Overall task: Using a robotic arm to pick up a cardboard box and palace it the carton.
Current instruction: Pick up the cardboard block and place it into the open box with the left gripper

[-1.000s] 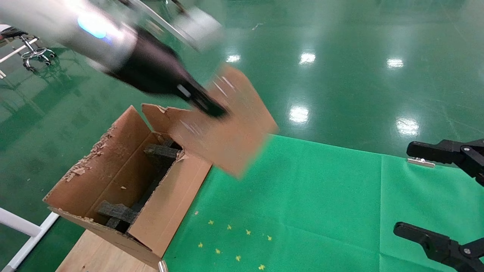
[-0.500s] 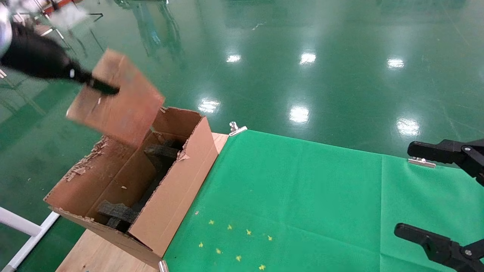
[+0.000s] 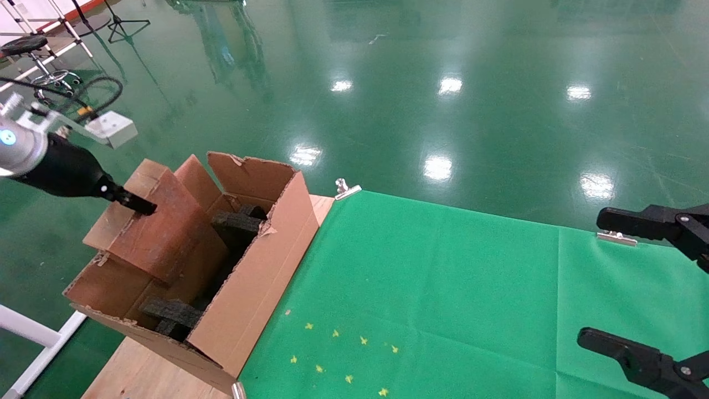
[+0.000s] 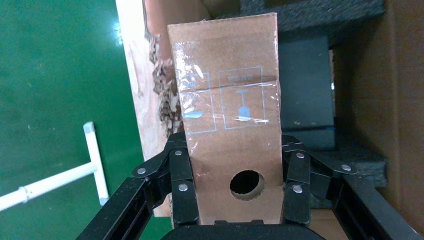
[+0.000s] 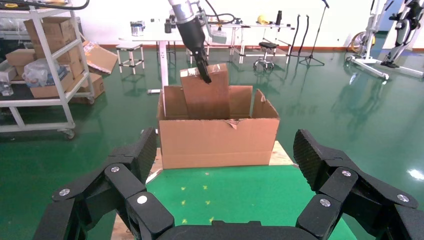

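- desk [image 3: 443,288] under green cloth, bare wood showing at its left edge
- carton [image 3: 243,293] sat on desk's left edge, flaps torn and up, black foam blocks [image 3: 237,221] inside
- cardboard box [image 3: 160,233] tilted, lower end down inside carton's open top, upper end above rim; clear tape on its face in left wrist view [image 4: 227,100]
- robotic arm [image 3: 33,155], the left one, reached in from beyond desk's left edge
- left claw [image 4: 235,190] clamped on cardboard box, fingers [image 4: 182,187] pressed to both its sides
- right claw [image 5: 225,175] spread wide, holding nothing, over desk's right edge
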